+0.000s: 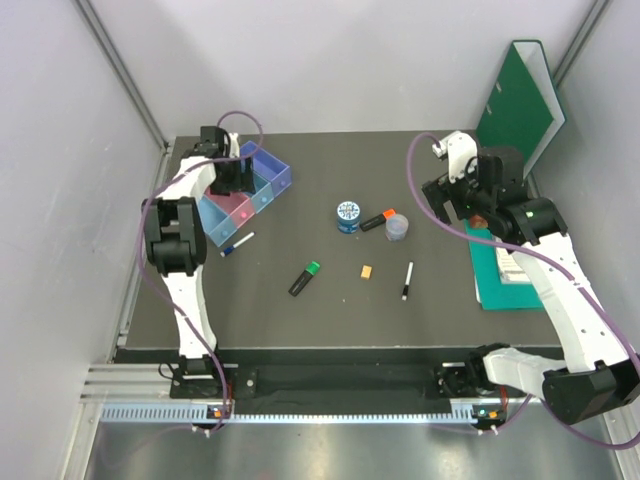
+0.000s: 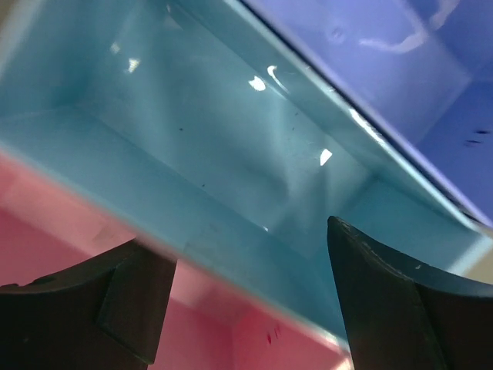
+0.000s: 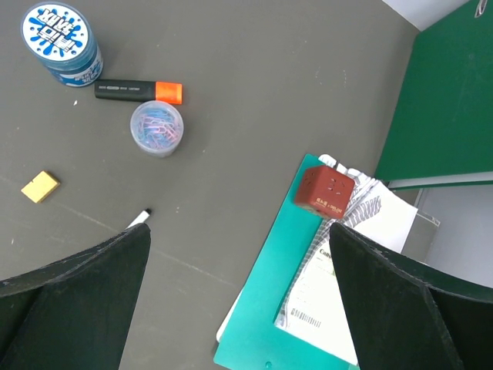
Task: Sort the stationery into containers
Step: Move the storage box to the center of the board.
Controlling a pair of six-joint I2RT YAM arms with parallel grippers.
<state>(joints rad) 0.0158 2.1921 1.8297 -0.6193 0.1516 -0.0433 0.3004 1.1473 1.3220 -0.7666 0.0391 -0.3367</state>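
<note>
Next likely pick: thin pen, pale barrel with a darker blue end, flat on the tabletop. Lies just base-ward of the left end effector, close beside the pink tray; long axis slanted, dark end toward the arm's base. Far nearer the left arm than the right. Left end effector spread, pinching nothing, low over the light blue tray, purple tray beyond. Right end effector spread wide, empty, well apart from that pen, orange-capped highlighter and grey-lilac pot ahead of it.
</note>
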